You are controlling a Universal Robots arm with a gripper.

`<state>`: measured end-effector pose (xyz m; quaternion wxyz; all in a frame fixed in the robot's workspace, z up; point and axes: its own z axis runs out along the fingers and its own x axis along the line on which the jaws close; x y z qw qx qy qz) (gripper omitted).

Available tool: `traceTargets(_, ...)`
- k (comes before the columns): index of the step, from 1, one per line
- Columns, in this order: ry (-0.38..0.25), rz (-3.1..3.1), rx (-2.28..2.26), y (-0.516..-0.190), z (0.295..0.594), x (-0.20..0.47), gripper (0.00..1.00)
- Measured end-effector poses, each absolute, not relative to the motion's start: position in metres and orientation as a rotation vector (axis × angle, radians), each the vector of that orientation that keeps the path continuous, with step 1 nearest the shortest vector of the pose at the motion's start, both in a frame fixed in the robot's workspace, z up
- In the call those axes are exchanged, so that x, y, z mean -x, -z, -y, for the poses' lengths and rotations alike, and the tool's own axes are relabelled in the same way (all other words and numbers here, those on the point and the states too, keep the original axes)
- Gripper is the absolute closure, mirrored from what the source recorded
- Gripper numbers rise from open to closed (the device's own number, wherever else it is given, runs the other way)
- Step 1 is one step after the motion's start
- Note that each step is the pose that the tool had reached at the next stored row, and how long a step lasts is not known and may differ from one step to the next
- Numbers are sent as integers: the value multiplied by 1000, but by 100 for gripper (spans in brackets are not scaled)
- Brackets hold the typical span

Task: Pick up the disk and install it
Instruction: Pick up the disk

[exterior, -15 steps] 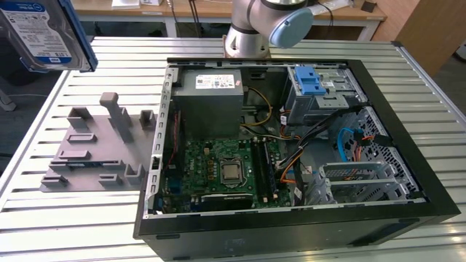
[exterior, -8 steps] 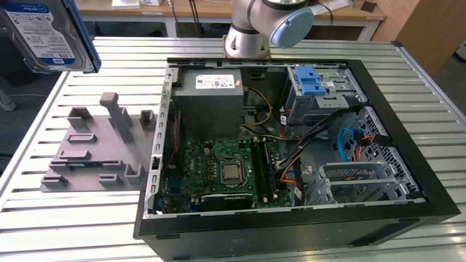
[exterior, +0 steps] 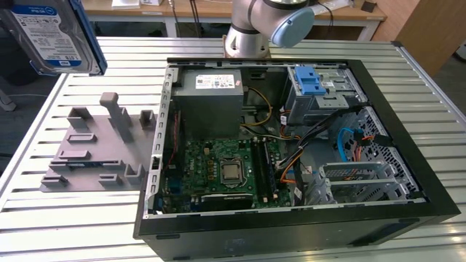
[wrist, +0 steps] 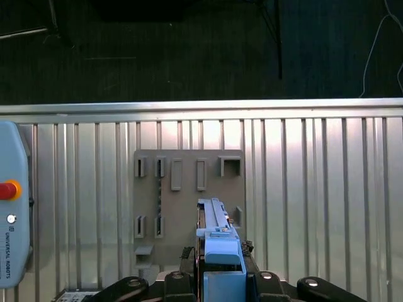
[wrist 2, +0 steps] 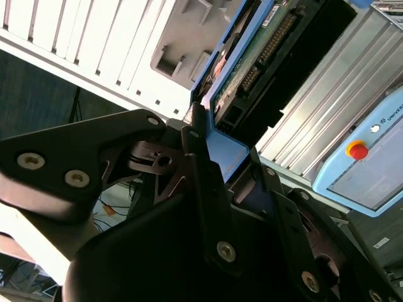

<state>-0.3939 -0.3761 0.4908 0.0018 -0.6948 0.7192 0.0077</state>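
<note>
The disk [exterior: 51, 35] hangs high at the exterior view's upper left, close to the camera, its white-and-blue label facing out and a blue rail along its edge. In the first wrist view the disk [wrist: 217, 242] shows edge-on with its blue rail on top, above the grey fixture plate. My gripper [wrist: 219, 257] is shut on it, one black finger on each side. The second wrist view shows the disk's green circuit-board underside [wrist 2: 264, 56] and the gripper [wrist 2: 223, 148] clamped on its blue end.
The open computer case [exterior: 407, 109] lies on the slatted metal table [exterior: 87, 218], with a grey power-supply box [exterior: 211, 101], a drive cage with a blue latch [exterior: 317, 87] and a lower metal cage [exterior: 360, 183]. A grey fixture plate [exterior: 102, 147] lies beside it. The teach pendant [wrist: 12, 207] rests on the table.
</note>
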Motion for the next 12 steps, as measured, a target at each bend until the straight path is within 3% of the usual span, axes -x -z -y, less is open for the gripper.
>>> traceTargets(12,-25,-2257,2180,-491,384,378,64)
